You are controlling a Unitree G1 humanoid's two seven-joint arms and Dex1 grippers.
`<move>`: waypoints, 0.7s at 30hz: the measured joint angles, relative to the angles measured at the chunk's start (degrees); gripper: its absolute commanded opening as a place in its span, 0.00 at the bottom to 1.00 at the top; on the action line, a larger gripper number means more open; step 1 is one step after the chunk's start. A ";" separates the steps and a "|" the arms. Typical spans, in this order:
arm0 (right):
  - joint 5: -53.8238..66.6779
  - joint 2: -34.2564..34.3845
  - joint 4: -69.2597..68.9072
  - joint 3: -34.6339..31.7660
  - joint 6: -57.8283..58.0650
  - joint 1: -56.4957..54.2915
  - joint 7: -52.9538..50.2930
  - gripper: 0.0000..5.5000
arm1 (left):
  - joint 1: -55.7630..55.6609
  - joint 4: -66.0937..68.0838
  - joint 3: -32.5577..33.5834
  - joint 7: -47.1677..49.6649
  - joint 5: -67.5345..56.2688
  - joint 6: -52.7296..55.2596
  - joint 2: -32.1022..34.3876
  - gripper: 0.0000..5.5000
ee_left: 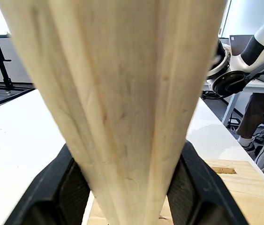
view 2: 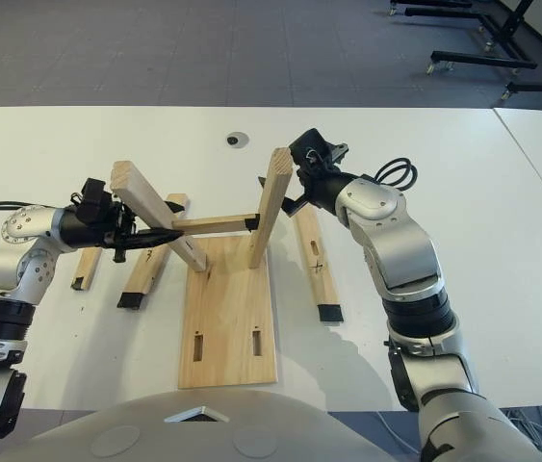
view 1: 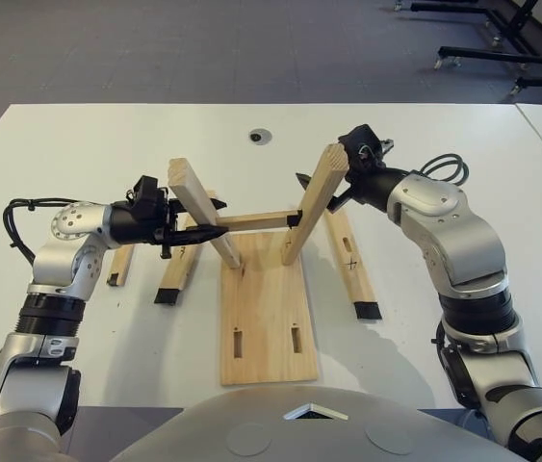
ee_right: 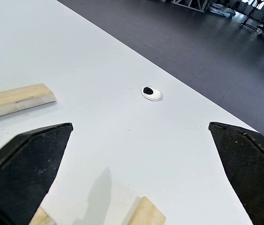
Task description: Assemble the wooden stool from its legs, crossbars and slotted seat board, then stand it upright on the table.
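Bench [view 1: 88,144]: white, carrying all the stool parts, with a round cable grommet [view 1: 259,137] set into it towards the far side.

Seat board [view 1: 266,318]: lies flat on the bench, centred in front of the robot, long side running away from it.

Slots: the two near slots [view 1: 238,342] are dark, open cut-outs. The foot ends of two legs stand at the board's far end, but whether they are seated in slots there cannot be told.

Left-hand leg [view 1: 198,207]: stands on the board, leaning outward to the robot's left.

Right-hand leg [view 1: 314,207]: stands on the board, leaning outward to the right.

Crossbar [view 1: 256,221]: runs level between the two standing legs, about halfway up.

Left gripper [view 1: 203,233]: beside the left-hand leg at crossbar height. In the left wrist view its fingers [ee_left: 52,187] are clamped on the wood of that leg, one on either side.

Right gripper [view 1: 322,190]: at the upper part of the right-hand leg. Its fingers [ee_right: 24,159] are spread wide apart, with the leg not between them.

Loose leg on the right [view 1: 350,255]: lies flat on the bench just beside the board, black foot towards the robot.

Loose leg on the left [view 1: 180,269]: lies flat near the board's left edge, black foot towards the robot.

Short piece [view 1: 120,265]: lies flat farther left, under the left arm.
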 measured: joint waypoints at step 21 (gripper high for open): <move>1.23 2.96 2.14 -13.49 -10.88 6.25 -5.65 0.97 | 2.10 -7.38 -2.29 6.32 1.77 1.12 -2.31 0.37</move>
